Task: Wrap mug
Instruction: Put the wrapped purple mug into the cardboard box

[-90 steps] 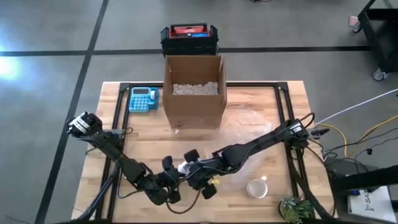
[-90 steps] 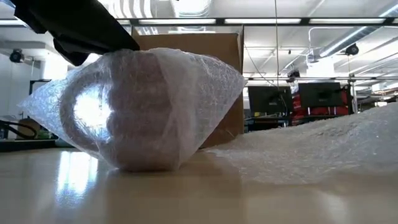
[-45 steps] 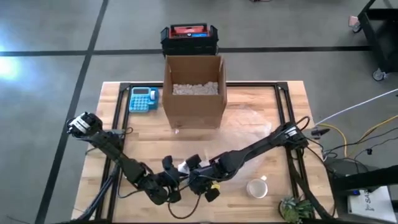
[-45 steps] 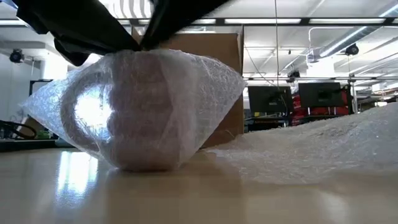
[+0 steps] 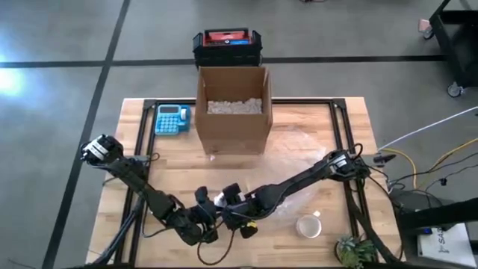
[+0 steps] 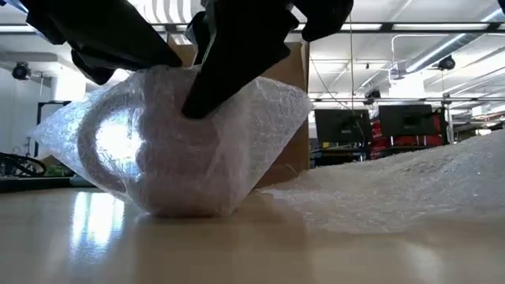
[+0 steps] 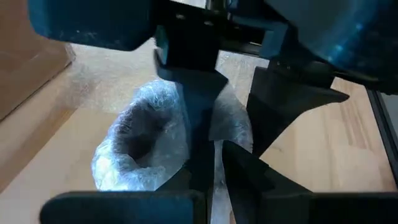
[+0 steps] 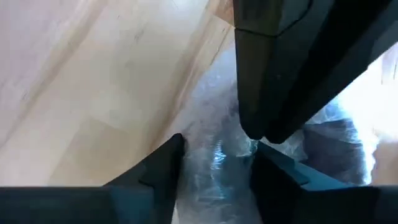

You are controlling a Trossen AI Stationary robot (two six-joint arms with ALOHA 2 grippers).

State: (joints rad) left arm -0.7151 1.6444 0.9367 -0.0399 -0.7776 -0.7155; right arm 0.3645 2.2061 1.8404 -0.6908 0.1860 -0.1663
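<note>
The mug is hidden inside a bundle of bubble wrap [image 6: 170,146] that rests by its underside on the table near the front edge [image 5: 221,200]. Both grippers are at its top. My left gripper [image 5: 205,223] comes from the left and is shut on the wrap. My right gripper [image 5: 235,211] reaches in from the right and is open around a fold of the wrap [image 8: 217,155]. The rest of the bubble wrap sheet [image 5: 299,168] lies spread on the table to the right. My left gripper pinches the gathered bubble wrap at the top of the bundle [image 6: 158,69], slanting down from the table's left. The bundle stays on the table. The arms hide the exact spot. My right gripper is open, with a raised fold of wrap [image 8: 216,146] on the bundle's top between its two fingers [image 8: 163,167]. It slants down from the table's right, and one finger [image 6: 203,99] dents the wrap. The bundle stays on the table.
A bare white mug [image 5: 308,225] stands near the front right, beside a small plant [image 5: 351,250]. An open cardboard box [image 5: 232,112] with filler stands at the back middle, with a blue calculator [image 5: 172,118] to its left. A black crate [image 5: 227,46] stands behind the box.
My right gripper has moved toward the table's left and down onto the top of the wrapped bundle, next to my left gripper. The bundle has stayed in place on the table.
</note>
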